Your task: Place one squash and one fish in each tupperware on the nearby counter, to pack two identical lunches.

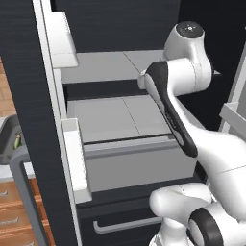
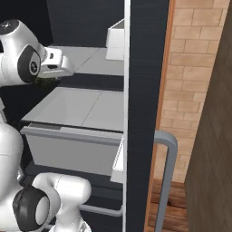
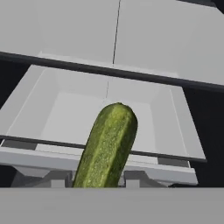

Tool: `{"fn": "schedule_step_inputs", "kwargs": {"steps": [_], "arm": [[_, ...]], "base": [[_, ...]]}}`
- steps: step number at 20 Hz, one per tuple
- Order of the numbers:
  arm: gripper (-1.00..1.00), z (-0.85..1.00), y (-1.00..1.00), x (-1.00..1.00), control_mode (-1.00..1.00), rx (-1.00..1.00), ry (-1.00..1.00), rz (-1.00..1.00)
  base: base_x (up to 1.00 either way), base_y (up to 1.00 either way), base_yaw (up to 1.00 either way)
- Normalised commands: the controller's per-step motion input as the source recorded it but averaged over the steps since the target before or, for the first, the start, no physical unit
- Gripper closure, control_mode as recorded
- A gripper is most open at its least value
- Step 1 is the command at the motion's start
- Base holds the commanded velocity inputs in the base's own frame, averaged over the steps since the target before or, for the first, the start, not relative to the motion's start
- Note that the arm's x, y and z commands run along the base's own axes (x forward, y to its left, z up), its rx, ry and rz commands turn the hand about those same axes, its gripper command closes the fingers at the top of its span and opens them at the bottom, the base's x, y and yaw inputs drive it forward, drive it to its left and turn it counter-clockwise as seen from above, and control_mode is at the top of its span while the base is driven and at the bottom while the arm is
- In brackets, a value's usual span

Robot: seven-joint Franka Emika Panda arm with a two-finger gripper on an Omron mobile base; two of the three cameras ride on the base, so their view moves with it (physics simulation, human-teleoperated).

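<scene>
At the far left edge of the left base view we note a tupperware [image 1: 10,144], a grey tray on the bench [image 1: 12,174] beside the open fridge door [image 1: 33,120]. In the same view the arm reaches across the centre and right of the frame, over the fridge shelves [image 1: 120,117].

In the hand view, one squash [image 3: 107,146] rises from the bottom centre of the frame, dark green and pointing up toward the pale drawer [image 3: 61,113] behind it. We judge that the tool [image 3: 101,186] is closed narrowly on the squash, which sits between its tips; the tips themselves show on either side of it.

In the right base view the hand [image 2: 56,63] sits at upper left, level with the upper shelf.

For the step in hand, carrying the squash out to the tupperware, we keep the grip firm and steady. We draw the hand straight back from the shelves before swinging toward the left of the left base view. We clear the door edge before lowering over the tray.
</scene>
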Motion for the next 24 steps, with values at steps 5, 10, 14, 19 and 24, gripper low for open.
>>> {"fn": "schedule_step_inputs", "kwargs": {"steps": [5, 10, 14, 19, 24], "arm": [[1.00, -0.23, -0.09, -0.71, -1.00, -0.01, -0.09, 0.00], [1.00, 0.00, -0.22, -0.68, -1.00, 0.00, -0.10, 0.00], [1.00, 0.00, 0.00, -0.04, -1.00, 0.00, -0.09, 0.00], [1.00, 0.00, 0.00, 0.19, -1.00, 0.00, -0.11, 0.00], [1.00, 0.00, 0.00, 0.01, 1.00, 0.00, 0.01, 0.00]], "base": [[0.00, 0.00, 0.00], [0.00, 0.00, 0.00], [0.00, 0.00, 0.00], [0.00, 0.00, 0.00], [-0.05, 0.00, 0.00]]}}
